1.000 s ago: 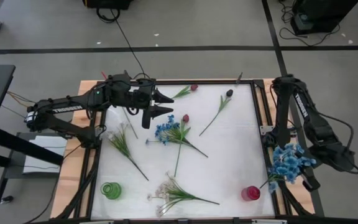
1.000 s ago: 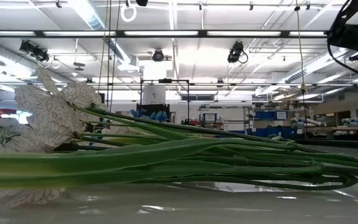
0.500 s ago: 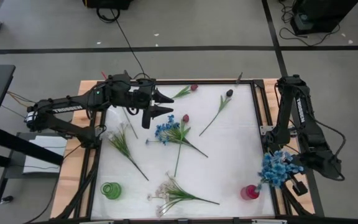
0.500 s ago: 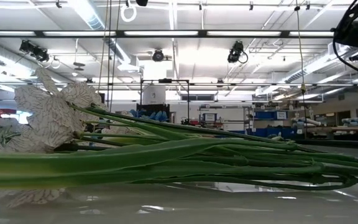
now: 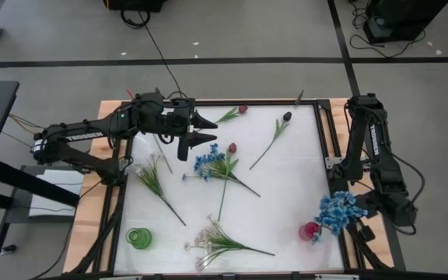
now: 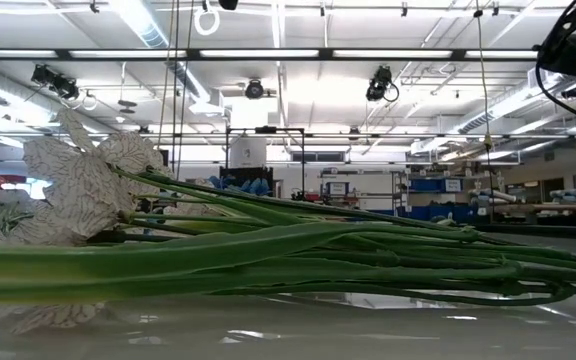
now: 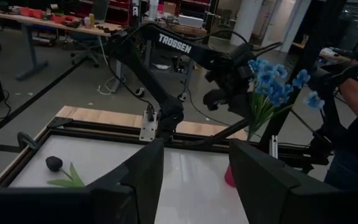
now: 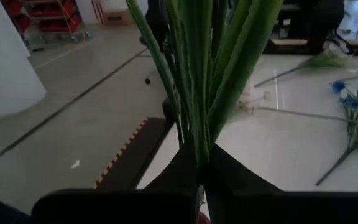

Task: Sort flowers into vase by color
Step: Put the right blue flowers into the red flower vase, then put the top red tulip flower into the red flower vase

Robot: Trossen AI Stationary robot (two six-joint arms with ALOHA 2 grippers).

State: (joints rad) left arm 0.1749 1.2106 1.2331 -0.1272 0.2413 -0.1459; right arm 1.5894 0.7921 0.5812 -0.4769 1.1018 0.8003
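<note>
Right wrist view showed the right gripper (image 8: 201, 171) with jaws closed on the stems of the blue flower bunch (image 5: 337, 211), held beside the red vase (image 5: 310, 232) at the surface's right edge. Left gripper (image 5: 211, 129) hung with jaws parted, holding nothing. Judged light, springy and top-heavy, best pinched low on the bundled stems.

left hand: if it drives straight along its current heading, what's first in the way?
Judging by the high view, the left hand points across the table toward the right side. The red tulip and blue flower lie close below that line; the hand hangs above them, so likely nothing soon. The hand is high above the table.
</note>
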